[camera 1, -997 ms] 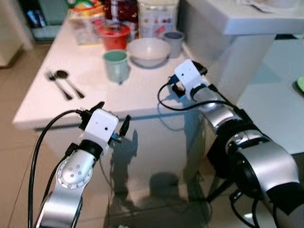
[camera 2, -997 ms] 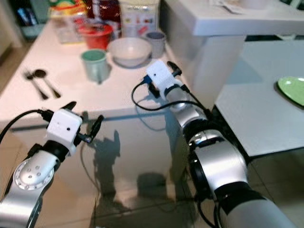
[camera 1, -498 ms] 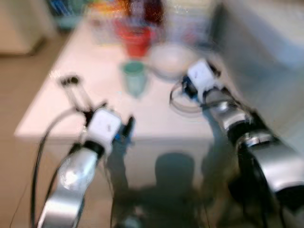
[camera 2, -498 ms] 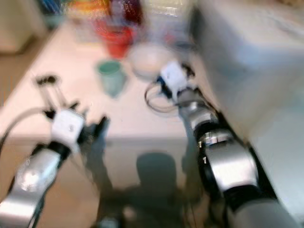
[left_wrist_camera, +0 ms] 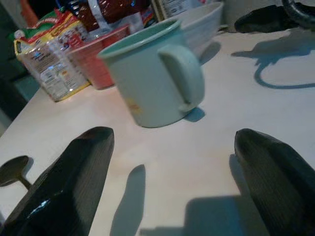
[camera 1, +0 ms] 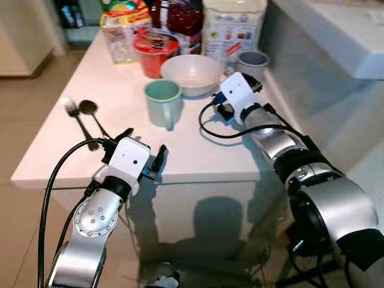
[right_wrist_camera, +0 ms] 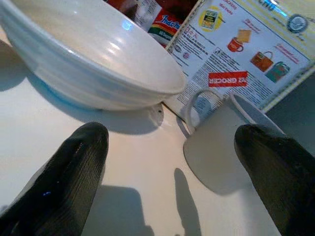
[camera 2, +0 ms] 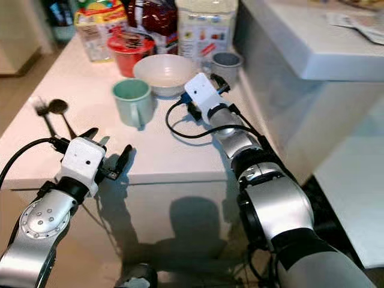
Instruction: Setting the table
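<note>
**A:** Left eye view first: how far along is the table-setting, would you say?

**B:** Barely begun, by my reading. The crockery stands bunched at the far end of the white table [camera 1: 198,144]: a green mug [camera 1: 162,103], a white bowl [camera 1: 191,74], a grey mug [camera 1: 252,62] and a red bowl [camera 1: 156,53]. A fork [camera 1: 77,119] and a spoon [camera 1: 94,116] lie side by side near the table's left edge. Only a green plate is laid out so far, on the other table to the right, so the rest of the picking up and arranging seems left to do.

**A:** And the grippers?

**B:** The left gripper [camera 1: 143,151] hovers at the near edge of the table, its two black fingers spread wide with nothing between them; its wrist camera looks straight at the green mug, handle turned toward it. The right gripper [right_wrist_camera: 172,167] sits over the table between the white bowl and the grey mug, fingers likewise wide apart and holding nothing.

**A:** Anything in the containers?

**B:** The white bowl looks empty, and so does the green mug as far as its inside shows. The grey mug's interior is dark (I can't tell for sure). The red bowl carries a printed lid, so its contents are hidden. Behind them stand sealed packets [camera 1: 125,30] and a big white bag [camera 1: 234,24] of groceries.
</note>
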Robot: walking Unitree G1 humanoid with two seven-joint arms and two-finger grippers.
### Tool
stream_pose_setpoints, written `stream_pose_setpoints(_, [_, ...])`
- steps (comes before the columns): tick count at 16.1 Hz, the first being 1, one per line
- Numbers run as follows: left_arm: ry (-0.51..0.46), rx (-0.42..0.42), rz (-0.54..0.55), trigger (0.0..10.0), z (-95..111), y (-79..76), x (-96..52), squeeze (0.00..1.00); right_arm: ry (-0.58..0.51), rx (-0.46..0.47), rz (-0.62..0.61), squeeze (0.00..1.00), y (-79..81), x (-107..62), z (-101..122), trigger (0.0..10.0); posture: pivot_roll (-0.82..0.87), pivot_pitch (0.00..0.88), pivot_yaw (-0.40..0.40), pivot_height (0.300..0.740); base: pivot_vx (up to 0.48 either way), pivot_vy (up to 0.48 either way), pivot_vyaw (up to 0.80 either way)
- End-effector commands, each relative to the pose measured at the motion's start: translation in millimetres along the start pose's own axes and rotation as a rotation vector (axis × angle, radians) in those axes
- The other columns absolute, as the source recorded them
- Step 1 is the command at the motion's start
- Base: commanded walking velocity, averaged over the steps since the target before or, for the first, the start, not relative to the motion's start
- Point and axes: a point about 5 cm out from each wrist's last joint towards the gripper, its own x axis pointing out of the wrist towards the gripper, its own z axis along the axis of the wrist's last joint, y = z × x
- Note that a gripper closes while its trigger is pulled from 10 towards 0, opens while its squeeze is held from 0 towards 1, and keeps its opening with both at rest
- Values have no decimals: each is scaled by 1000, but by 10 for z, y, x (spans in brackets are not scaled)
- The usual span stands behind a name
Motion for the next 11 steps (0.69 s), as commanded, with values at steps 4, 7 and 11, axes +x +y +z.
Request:
stream_pose_setpoints(4, [-12,0,-2,10000,23,8,-24,0,-8,-81,15,0,6,1,10,10000,339,46,-20,740,0,0,0])
stream_pose_setpoints(7, [-14,-2,-2,10000,24,0,-29,0,-17,-104,20,0,-19,11,44,10000,338,47,-21,740,0,0,0])
stream_pose_setpoints(11, [-19,-5,-4,10000,39,2,-37,0,-16,-140,26,0,-48,18,60,10000,344,60,-18,740,0,0,0])
